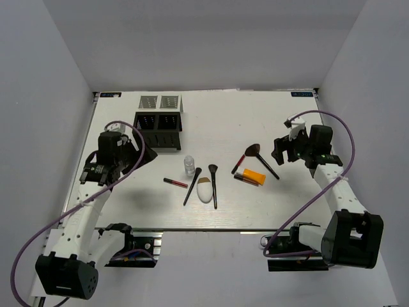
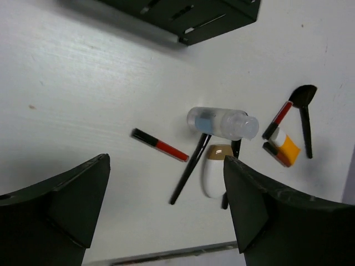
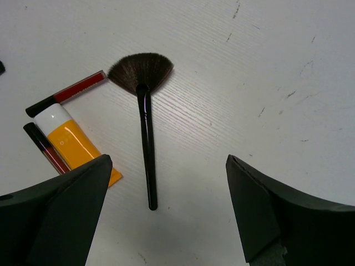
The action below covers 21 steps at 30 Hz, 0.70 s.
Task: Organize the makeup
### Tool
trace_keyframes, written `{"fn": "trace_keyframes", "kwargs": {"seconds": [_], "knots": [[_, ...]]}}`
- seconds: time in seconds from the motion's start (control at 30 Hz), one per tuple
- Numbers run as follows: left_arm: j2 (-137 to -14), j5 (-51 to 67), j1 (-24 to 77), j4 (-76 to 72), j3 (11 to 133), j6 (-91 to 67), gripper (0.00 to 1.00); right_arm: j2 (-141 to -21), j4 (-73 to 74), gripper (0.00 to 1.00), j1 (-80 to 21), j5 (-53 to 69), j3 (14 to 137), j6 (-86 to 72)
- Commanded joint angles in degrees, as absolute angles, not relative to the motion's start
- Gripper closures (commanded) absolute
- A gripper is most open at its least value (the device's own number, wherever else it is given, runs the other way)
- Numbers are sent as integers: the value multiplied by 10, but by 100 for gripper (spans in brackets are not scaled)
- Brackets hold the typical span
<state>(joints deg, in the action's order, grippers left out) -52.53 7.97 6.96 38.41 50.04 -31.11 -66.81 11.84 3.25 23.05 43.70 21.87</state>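
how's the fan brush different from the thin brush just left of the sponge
Head: the fan brush spreads into a wide brown fan; the thin brush ends in a small dark tip. Place: the fan brush lies by the orange tube; the thin brush lies beside the sponge. Both have slim black handles and lie flat on the table.
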Motion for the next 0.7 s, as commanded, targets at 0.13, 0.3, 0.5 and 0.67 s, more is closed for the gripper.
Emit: {"fn": "trace_keyframes", "kwargs": {"seconds": [0.13,0.3,0.5,0.67], "knots": [[-514,98,74,436,460,-510,9,-690,159,11,32,286,468,290],[-521,62,74,464,450,-571,12,-712,217,11,32,351,483,357],[-586,62,74,457,434,-632,34,-723,200,22,32,372,479,326],[-665,26,90,513,486,-661,53,-733,190,34,33,362,482,304]]}}
